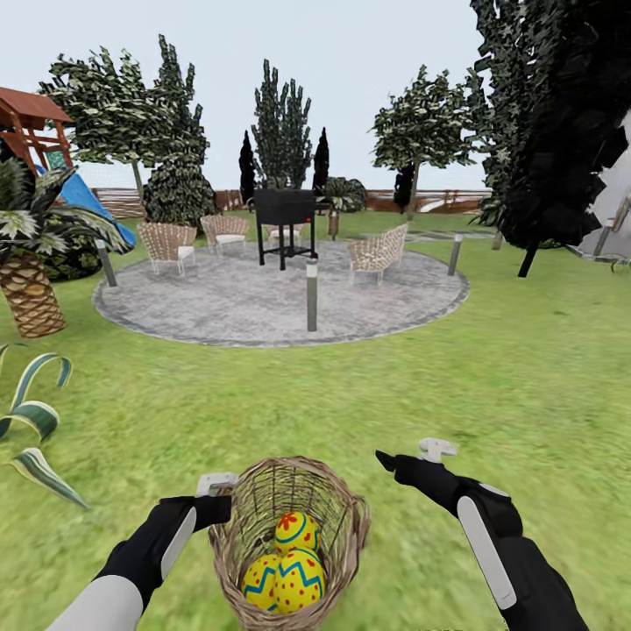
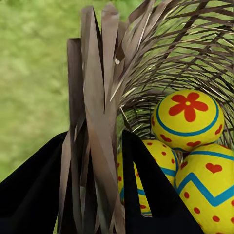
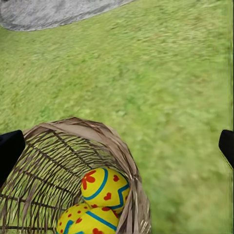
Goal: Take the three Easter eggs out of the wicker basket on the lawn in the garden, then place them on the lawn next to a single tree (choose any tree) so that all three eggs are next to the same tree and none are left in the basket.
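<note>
The wicker basket (image 1: 346, 517) hangs above the lawn (image 1: 491, 377) just in front of me. Inside lie the three Easter eggs, yellow with red marks and blue bands: one on top (image 1: 296, 530), two below (image 1: 260, 581) (image 1: 302, 577). My left gripper (image 1: 223, 501) is at the basket's left rim; in the left wrist view its black fingers (image 2: 146, 195) straddle the woven wall (image 2: 97, 97), shut on it, one finger inside beside the eggs (image 2: 187, 114). My right gripper (image 1: 407, 460) hovers open above and to the right of the basket (image 3: 58, 156), holding nothing.
A grey paved circle (image 1: 219, 307) lies ahead with woven chairs (image 1: 377, 250), a black grill (image 1: 285, 215) and short bollards (image 1: 311, 294). A pale-trunked tree (image 1: 421, 131) stands far right of it, a near-black tree (image 1: 561, 131) nearer right. A palm (image 1: 31, 294) is left.
</note>
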Tool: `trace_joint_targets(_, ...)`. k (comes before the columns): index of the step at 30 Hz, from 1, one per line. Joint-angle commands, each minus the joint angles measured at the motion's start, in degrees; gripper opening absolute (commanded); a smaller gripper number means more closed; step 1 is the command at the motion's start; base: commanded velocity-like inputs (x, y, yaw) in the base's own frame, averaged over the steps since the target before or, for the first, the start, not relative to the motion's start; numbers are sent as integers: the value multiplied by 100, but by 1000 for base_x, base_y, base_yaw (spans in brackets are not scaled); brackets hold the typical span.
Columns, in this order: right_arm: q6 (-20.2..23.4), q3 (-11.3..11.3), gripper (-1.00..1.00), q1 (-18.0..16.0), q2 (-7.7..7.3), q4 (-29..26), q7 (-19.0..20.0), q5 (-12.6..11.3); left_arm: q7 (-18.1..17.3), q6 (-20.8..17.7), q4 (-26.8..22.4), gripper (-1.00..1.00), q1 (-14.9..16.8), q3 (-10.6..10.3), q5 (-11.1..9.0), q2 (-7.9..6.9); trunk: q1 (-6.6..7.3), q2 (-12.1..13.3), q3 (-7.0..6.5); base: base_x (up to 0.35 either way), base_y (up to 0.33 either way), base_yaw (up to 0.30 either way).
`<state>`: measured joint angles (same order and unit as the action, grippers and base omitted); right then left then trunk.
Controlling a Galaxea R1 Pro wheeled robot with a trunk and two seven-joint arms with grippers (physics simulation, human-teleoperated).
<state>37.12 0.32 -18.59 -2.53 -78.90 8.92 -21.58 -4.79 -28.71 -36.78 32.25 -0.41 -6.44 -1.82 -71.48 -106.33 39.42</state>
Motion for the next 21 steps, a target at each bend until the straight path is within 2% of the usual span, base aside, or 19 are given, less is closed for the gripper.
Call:
trace_joint_targets(1, 24, 3, 100, -5, -2, -3, 7, -4, 5, -35, -12, -100, 1, -3, -85, -3, 23, 39, -18, 0, 0, -256)
trace_joint_targets(6, 24, 3, 100, -5, -2, -3, 5, -4, 5, -36, -8, -100, 1, -3, -85, -3, 133, 239, -134, 0, 0, -256)
trace_joint_targets(15, 24, 3, 100, -5, -2, -2, 4, -4, 5, -29, -13, -100, 1, -12, -84, -3, 133, 239, -183, 0, 0, -254)
trace_joint_targets(21, 32, -10, 100, -5, -2, 6, 4, -12, 5, -29, -22, -100, 1, -12, -85, -3, 133, 239, -187, 0, 0, -142)
